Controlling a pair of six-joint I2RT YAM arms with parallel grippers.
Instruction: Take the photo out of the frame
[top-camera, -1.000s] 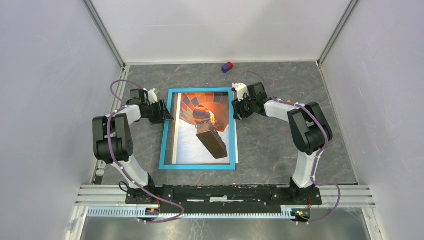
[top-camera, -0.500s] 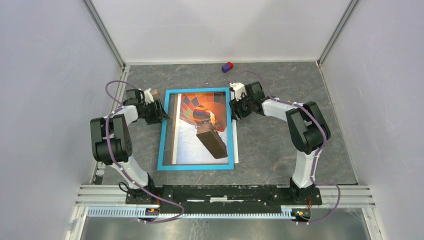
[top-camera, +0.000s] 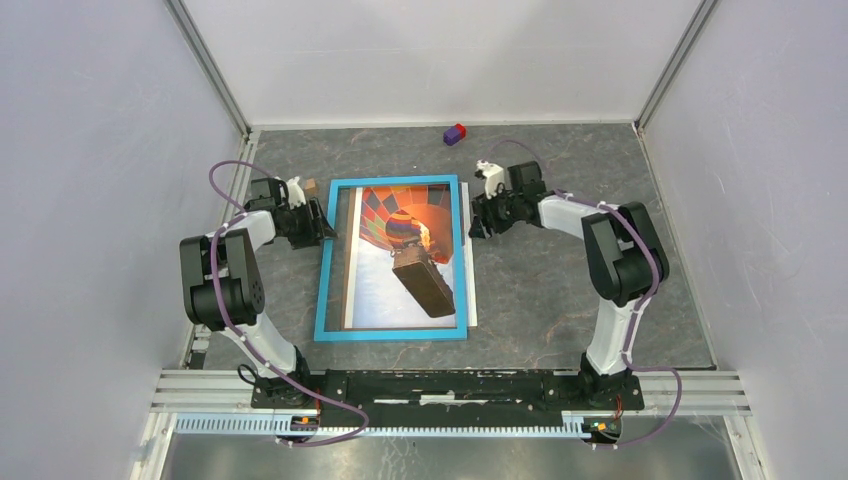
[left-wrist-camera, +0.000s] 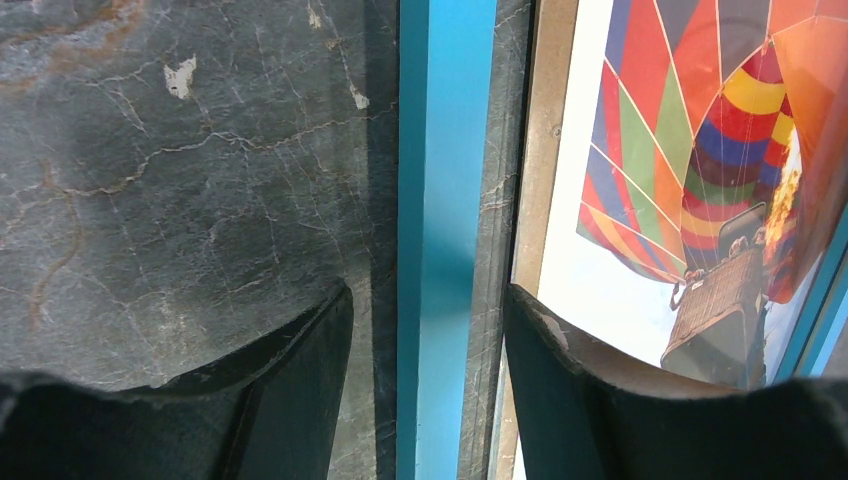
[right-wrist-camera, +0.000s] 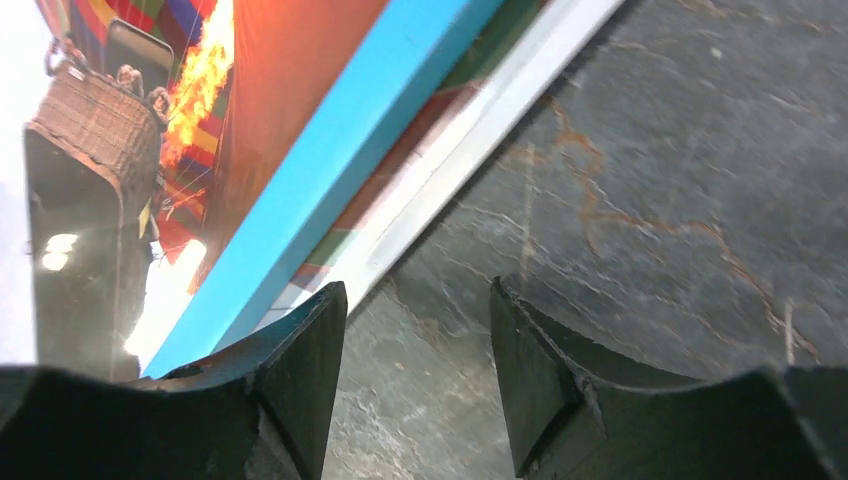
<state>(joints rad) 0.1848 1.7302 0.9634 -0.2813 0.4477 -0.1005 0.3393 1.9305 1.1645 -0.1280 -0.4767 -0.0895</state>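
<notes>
One frame (top-camera: 393, 334), flat, blue face up, mid tabletop (top-camera: 560, 300). One photo (top-camera: 375, 290) lies within its opening but sits off to the right: a white margin pokes out past the right rail, and bare stone shows inside the left rail. That is probably why an arm flanks each long side. Left end effector (left-wrist-camera: 428, 300): fingers spread, straddling the left rail with gaps either side. Right end effector (right-wrist-camera: 418, 295): spread, nothing between, over stone just beside the protruding margin. Strays: one purple-red block (top-camera: 455, 133) at the far edge, one brown block (top-camera: 311, 186) by the left arm.
</notes>
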